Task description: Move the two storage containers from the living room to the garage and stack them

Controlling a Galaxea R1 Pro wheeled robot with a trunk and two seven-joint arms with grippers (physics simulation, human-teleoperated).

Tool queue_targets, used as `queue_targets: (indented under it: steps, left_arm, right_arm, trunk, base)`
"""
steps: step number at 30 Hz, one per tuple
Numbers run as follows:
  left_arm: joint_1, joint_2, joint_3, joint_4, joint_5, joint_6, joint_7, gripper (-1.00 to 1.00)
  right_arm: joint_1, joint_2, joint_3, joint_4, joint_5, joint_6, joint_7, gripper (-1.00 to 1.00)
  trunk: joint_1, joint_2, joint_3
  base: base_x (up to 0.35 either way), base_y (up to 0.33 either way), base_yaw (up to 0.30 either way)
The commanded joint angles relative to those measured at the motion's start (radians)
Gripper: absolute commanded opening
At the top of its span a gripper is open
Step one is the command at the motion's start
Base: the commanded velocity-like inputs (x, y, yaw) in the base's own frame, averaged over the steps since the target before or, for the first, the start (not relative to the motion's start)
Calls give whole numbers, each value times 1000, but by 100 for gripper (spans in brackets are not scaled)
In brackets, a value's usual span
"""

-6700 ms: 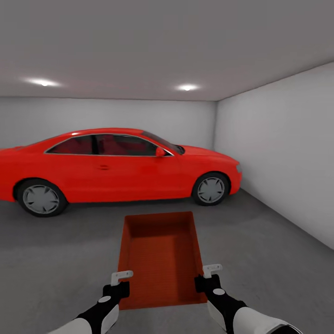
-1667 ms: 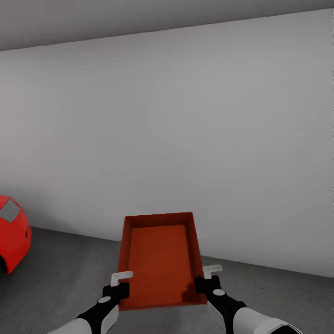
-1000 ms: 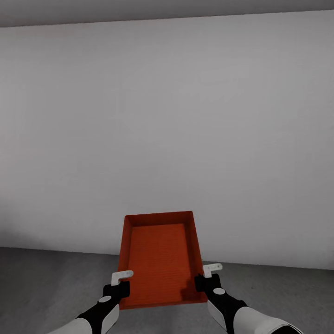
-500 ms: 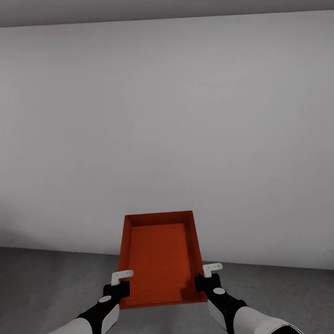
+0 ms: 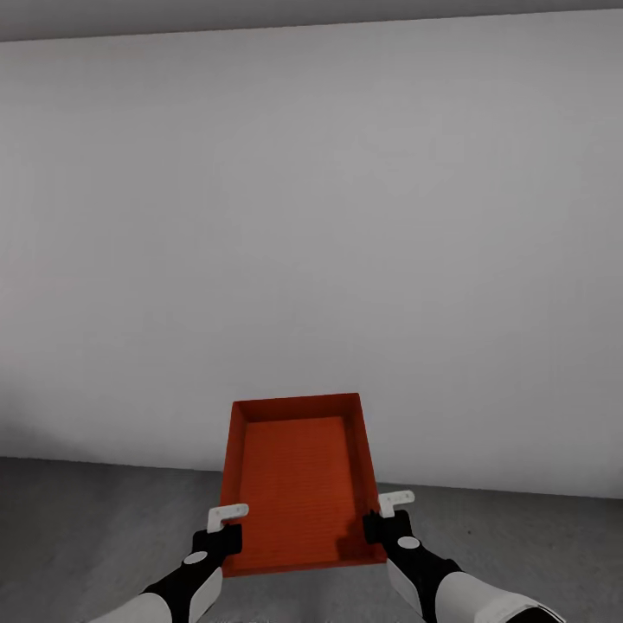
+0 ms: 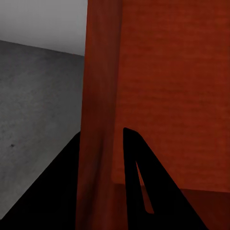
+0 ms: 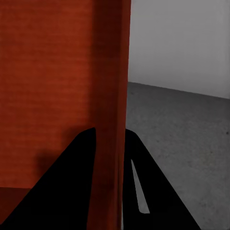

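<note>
Red-orange plastic catches the eye first: a single storage container [image 5: 298, 480], open at the top and empty, is carried out in front of the robot, its long sides running away from the trunk toward a plain white wall [image 5: 311, 242]. It hangs above the dark grey mottled floor [image 5: 95, 528], not resting on it, with its far end seen against the foot of the wall. The left gripper [image 5: 227, 529] pinches the container's left wall close to the near corner; in the left wrist view the two dark fingers [image 6: 139, 182] sit one on each side of that wall [image 6: 98, 120], pressed against it. The right gripper [image 5: 387, 517] does the same on the opposite side, and the right wrist view shows its fingers [image 7: 76, 172] straddling the right wall [image 7: 112, 96], one inside the bin and one outside. The ribbed bottom of the container is bare. Both black-and-white forearms reach up from the lower corners of the head view.
</note>
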Motion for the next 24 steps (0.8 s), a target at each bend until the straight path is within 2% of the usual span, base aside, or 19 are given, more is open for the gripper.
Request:
queue_targets:
  steps: [1, 24]
  left_arm:
    - [-1, -5, 37, 1, 11, -2, 5, -100]
    - [-1, -6, 36, 0, 10, -3, 10, -100]
  right_arm:
    - [-1, 18, -68, -35, -23, -2, -5, -100]
    - [-1, 18, -69, -35, -23, -3, -4, -100]
  trunk:
    - [0, -2, -4]
    - [0, -2, -41]
  base:
    - [0, 0, 0]
    - [0, 0, 0]
